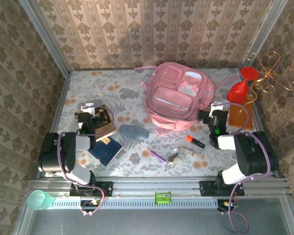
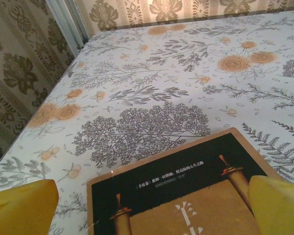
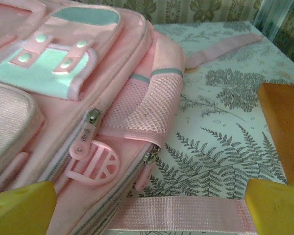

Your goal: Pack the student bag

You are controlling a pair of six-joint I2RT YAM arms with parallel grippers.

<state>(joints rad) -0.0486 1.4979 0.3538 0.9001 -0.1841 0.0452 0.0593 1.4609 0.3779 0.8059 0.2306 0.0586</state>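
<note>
Right pincer (image 3: 148, 209) agape; bag (image 1: 175, 98) points wallward.

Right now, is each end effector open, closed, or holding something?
Left end effector: open, holding nothing, over a book.
Right end effector: open, holding nothing, beside the student bag.

Student bag (image 3: 112, 63) soft pink cloth, mesh side pocket; book (image 2: 186, 196) cover glossy; tablecloth (image 2: 152, 98) matt.
</note>
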